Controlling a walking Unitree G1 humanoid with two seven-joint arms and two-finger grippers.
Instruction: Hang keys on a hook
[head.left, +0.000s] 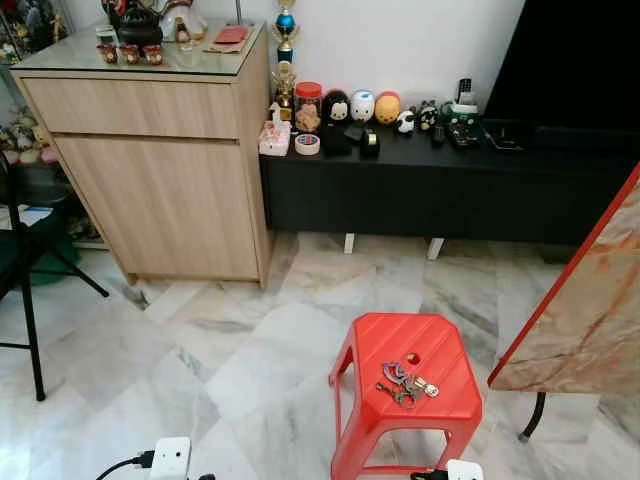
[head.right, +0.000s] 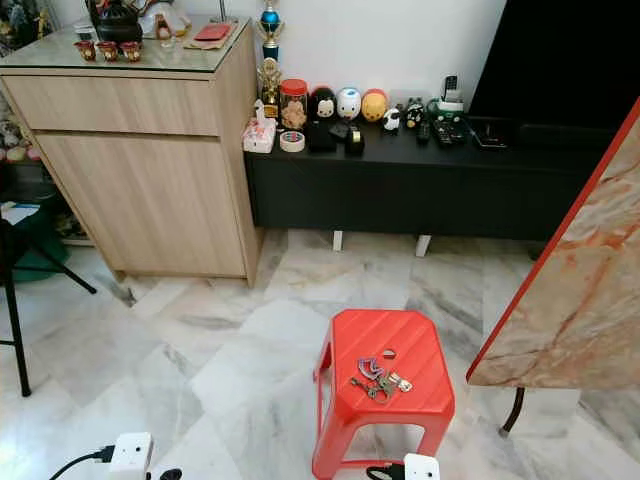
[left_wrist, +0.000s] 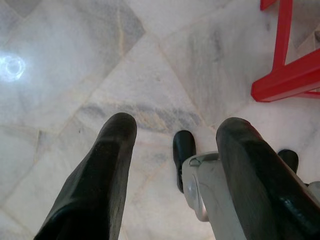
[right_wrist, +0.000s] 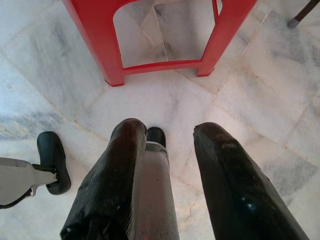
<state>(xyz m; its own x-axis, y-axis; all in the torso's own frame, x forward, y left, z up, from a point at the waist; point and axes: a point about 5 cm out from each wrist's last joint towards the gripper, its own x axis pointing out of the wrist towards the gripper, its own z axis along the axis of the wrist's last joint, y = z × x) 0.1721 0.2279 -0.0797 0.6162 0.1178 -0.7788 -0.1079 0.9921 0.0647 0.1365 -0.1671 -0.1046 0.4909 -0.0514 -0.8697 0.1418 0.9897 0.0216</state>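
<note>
A: where're the keys (head.left: 405, 383)?
B: on top of the red stool (head.left: 440, 350). Wooden cabinet (head.left: 160, 180) and black bench (head.left: 450, 185) beyond the stool, marble tabletop (head.left: 590, 310) beside it. Left pincer (left_wrist: 175, 150) and right pincer (right_wrist: 167, 137) both hang fingers apart near the stool's legs.

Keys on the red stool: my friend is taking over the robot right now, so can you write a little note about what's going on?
Left gripper: open, holding nothing, hanging low over the marble floor.
Right gripper: open, holding nothing, low by the foot of the red stool.
Keys: lying in a bunch on the stool's seat, untouched.
Hook: I can't make one out.
Done: nothing yet.
Left: pick up the keys, find the hook, hang them.
</note>
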